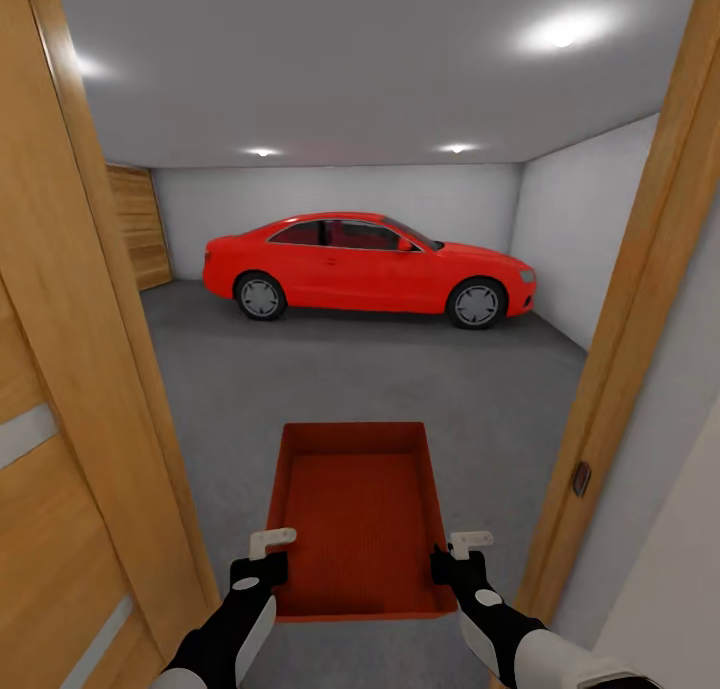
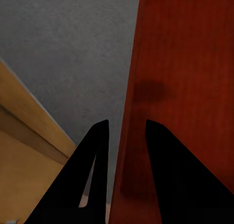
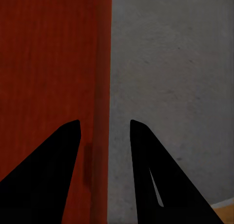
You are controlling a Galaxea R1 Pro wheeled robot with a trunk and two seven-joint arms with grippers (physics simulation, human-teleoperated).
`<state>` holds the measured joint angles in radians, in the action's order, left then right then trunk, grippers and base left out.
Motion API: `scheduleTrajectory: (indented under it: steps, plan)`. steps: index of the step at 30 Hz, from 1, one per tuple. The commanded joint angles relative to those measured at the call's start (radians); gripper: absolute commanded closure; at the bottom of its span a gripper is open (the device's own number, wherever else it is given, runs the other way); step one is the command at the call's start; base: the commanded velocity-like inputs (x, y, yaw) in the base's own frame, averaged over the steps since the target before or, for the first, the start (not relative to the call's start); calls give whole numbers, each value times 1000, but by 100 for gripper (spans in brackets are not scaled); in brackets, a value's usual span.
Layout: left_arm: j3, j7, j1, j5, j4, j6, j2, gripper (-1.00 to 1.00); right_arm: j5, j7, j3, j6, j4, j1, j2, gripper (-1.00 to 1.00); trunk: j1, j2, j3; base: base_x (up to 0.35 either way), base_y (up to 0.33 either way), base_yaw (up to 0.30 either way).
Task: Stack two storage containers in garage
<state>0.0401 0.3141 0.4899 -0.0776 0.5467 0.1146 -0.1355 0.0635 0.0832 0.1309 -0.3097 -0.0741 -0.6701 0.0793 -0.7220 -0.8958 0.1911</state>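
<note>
The robot stands in a doorway with a wooden door frame [image 1: 85, 349] on each side, looking into the garage. It holds one orange-red bin [image 1: 355, 514] out in front, up off the grey floor [image 1: 400, 389]. A red car [image 1: 365, 264] is parked well behind it.

The left gripper [image 1: 262, 559] pinches the bin's left wall, one finger [image 2: 95, 170] outside and one inside. The right gripper [image 1: 462, 559] pinches the right wall the same way.

The bin looks stiff and light, since it has no lid and nothing inside. Its thin walls are good places to hold. The plastic may be a bit slippery, so both sides need a firm squeeze. It should be kept level, or it could tip and slide out.
</note>
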Motion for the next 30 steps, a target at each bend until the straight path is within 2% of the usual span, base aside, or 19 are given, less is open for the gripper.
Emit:
scheduleTrajectory:
  steps: [1,7,30]
  plan:
    - [-20,6,1,-4,53,5,2,100,-4,3,0,0,2,0,-1,100,0,-1,2,53,1,-1]
    - [-19,6,1,-2,52,5,2,100,-4,2,0,0,1,0,-1,100,0,-1,2,224,0,0]
    - [-19,6,1,-2,52,6,2,100,-4,2,0,0,2,0,-1,100,0,-1,2,317,0,0]
